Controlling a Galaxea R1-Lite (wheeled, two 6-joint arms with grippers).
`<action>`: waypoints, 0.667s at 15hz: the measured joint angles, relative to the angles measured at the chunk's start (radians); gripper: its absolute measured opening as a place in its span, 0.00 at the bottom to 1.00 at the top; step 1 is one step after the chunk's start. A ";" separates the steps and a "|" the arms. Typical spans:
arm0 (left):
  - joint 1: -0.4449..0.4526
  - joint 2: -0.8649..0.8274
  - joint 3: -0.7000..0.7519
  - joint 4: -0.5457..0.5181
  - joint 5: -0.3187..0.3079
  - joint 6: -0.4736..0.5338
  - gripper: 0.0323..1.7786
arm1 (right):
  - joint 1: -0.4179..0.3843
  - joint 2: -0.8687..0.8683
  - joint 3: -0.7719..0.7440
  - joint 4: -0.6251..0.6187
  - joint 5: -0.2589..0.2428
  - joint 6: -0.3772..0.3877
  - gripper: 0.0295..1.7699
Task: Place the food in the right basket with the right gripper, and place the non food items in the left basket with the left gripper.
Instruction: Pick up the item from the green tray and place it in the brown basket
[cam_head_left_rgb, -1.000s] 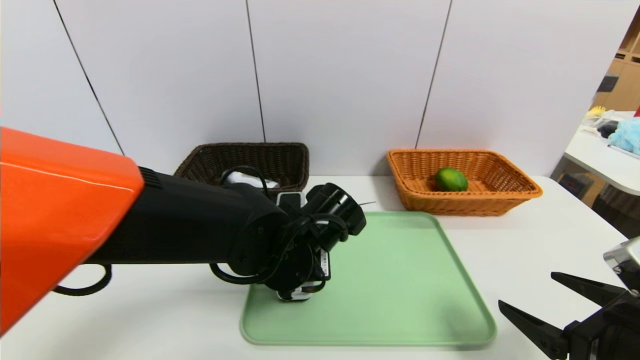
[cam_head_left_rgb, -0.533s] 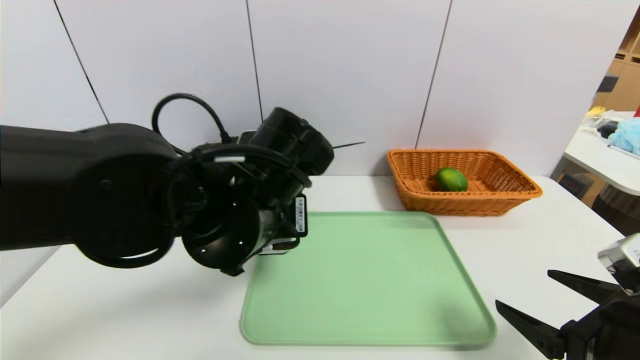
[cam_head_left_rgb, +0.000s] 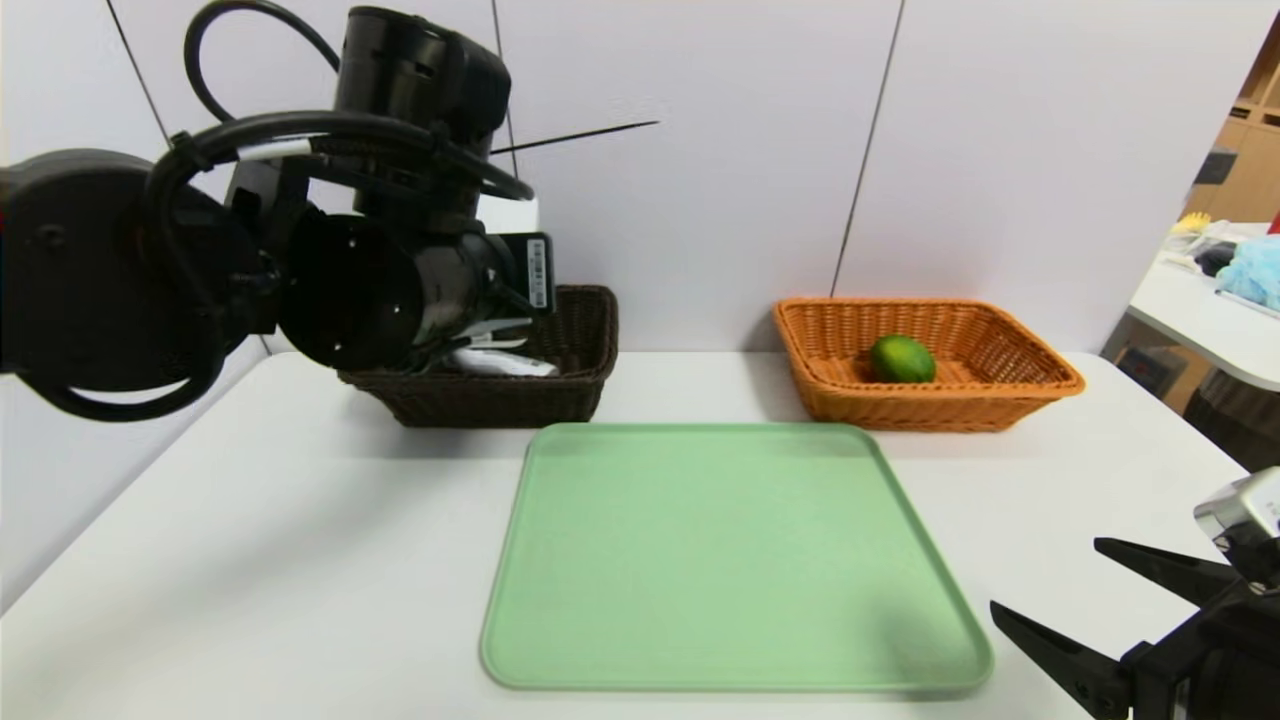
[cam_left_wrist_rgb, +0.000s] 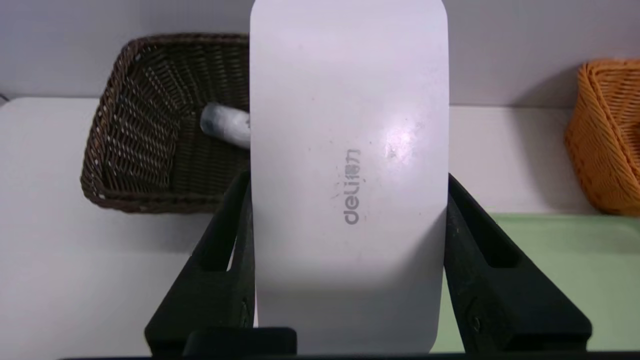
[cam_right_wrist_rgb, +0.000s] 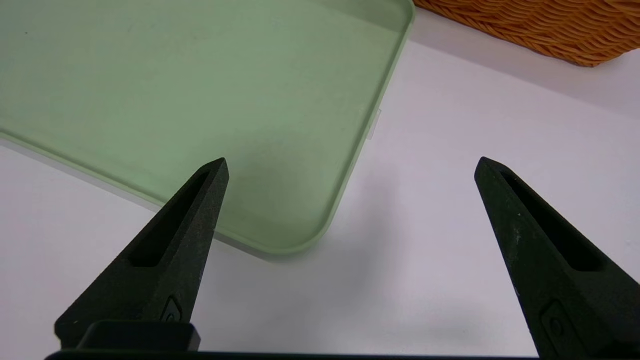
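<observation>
Jaws of left gripper (cam_left_wrist_rgb: 349, 192) clamp white case (cam_left_wrist_rgb: 350, 250); could snag dark basket (cam_head_left_rgb: 500, 395) rim if lowered off-centre. Right gripper (cam_head_left_rgb: 1045, 590) wide, parked beside tray (cam_head_left_rgb: 740, 560).

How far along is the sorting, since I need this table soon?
Done: the glossy green oval fruit lies in the orange wicker basket; a white cylindrical bottle lies in the dark brown wicker basket.
In hand: the left gripper grips the flat white case.
Left: releasing that case into the brown basket.
</observation>
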 joint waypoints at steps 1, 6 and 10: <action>0.025 0.018 -0.037 -0.001 -0.013 0.012 0.57 | 0.000 0.000 -0.001 0.000 -0.001 -0.009 0.96; 0.142 0.148 -0.249 0.086 -0.091 0.037 0.57 | -0.001 0.000 -0.002 0.001 0.001 -0.009 0.96; 0.216 0.268 -0.424 0.213 -0.155 0.044 0.57 | 0.000 -0.003 0.003 0.001 0.001 -0.008 0.96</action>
